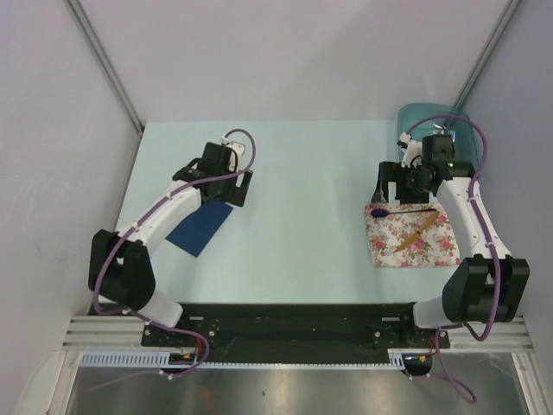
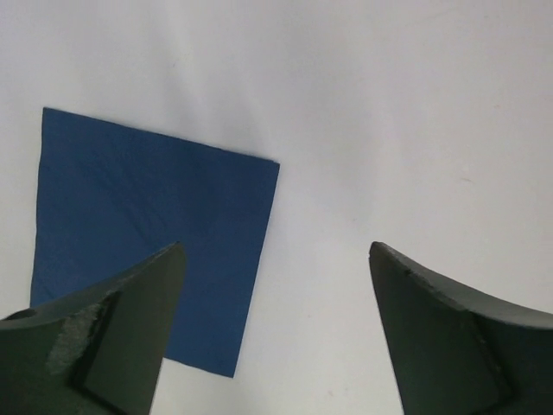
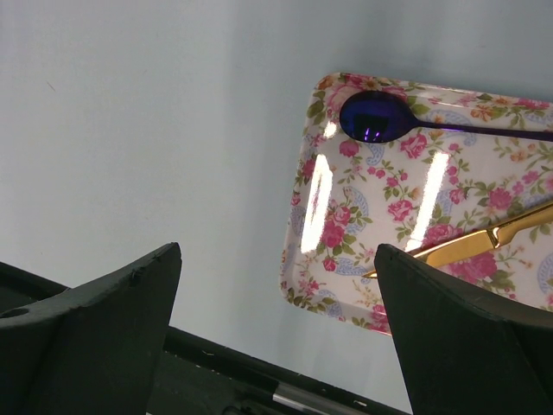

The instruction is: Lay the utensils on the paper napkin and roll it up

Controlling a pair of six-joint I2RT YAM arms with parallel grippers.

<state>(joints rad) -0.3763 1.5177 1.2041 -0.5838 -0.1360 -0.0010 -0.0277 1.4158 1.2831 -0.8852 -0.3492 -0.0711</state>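
Left wrist: we see the left gripper spread wide, empty, over the navy napkin lying flat on the table. Next, the right gripper, likewise parted, empty; beyond it golden knife, then purple spoon, both on floral tray.

The pale table carries a navy napkin lying flat at the left, a floral tray at the right, and, far right, a teal bin.
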